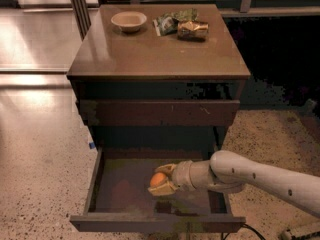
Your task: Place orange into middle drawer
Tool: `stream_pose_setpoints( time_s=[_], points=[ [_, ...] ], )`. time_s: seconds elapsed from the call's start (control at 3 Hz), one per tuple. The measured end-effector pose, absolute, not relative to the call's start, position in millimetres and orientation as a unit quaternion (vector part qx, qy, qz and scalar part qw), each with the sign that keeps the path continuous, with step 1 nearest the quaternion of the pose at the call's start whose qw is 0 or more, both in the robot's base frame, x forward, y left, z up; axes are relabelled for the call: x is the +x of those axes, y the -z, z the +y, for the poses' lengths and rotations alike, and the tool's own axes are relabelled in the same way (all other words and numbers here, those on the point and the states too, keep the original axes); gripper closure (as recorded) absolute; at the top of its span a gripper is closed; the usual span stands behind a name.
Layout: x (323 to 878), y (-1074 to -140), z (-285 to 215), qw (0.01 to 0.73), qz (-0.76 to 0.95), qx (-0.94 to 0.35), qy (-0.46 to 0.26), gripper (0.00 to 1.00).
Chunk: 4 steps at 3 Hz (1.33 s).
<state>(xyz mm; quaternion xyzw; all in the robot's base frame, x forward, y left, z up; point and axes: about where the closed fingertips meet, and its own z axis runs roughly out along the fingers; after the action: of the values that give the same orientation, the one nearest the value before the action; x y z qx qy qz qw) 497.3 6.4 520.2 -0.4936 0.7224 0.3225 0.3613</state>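
Pincer [160,180] clamped on orange [157,179], both inside open middle drawer [120,198], near mid-floor, white arm [260,178] entering from right, beige bowl [129,20], crushed can [193,30] on worktop [150,54].

The middle drawer [93,186] stands pulled out, below a closed drawer front [160,113]. Inside it, near the middle, the gripper [160,180] reaches in from the right, clasping the orange [157,179]. At the back of the cabinet top [150,54], a bowl [129,20] sits left of a bag [169,20] and a can [193,30].
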Motion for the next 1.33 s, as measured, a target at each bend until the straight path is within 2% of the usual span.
stream_pose_setpoints(
  time_s=[1.0, 1.33],
  points=[
    [531, -455, 30, 0.397, 0.743, -0.468, -0.268, 1.00],
    [545, -425, 42, 0.389, 0.754, -0.465, -0.253, 1.00]
  ],
)
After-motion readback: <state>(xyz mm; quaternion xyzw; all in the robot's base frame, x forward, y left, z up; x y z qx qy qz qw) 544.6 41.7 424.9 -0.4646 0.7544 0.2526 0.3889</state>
